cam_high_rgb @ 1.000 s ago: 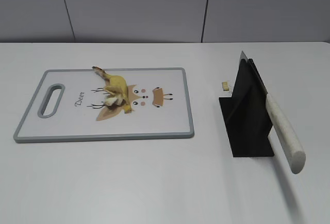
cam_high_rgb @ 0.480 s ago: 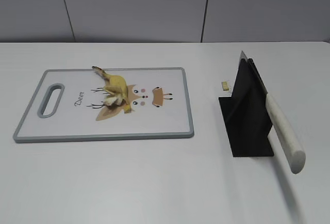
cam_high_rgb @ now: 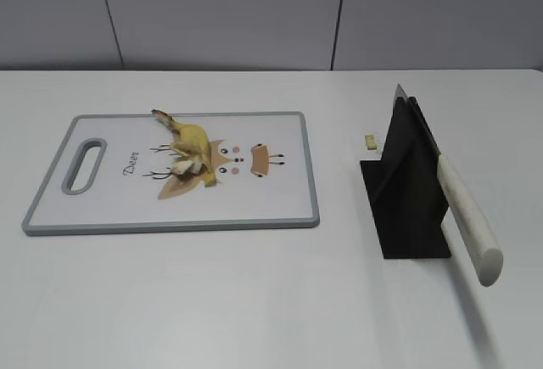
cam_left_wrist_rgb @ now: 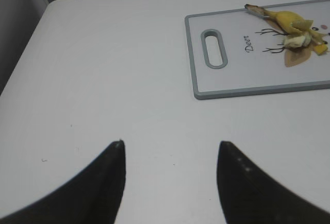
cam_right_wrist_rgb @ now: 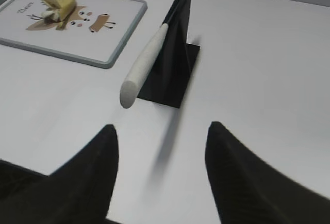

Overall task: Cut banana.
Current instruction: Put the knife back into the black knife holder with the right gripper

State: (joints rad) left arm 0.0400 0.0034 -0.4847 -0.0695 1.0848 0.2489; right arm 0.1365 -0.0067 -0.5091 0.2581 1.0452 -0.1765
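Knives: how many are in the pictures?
1. The knife rests in the black stand, right of the cutting board, its white handle pointing toward the camera. None seems hidden.

Both my grippers hang open, holding nothing.

My left gripper (cam_left_wrist_rgb: 170, 152) shows in its wrist camera as two dark curved fingers (cam_left_wrist_rgb: 105, 183) rising from the lower edge, tips spread well apart, with only bare surface between them. My right gripper (cam_right_wrist_rgb: 161, 131) looks the same in its own wrist camera: two dark fingers (cam_right_wrist_rgb: 237, 172) set wide, nothing touching either one. Neither arm appears in the exterior camera, so I cannot tell how my arms and wrists are posed.
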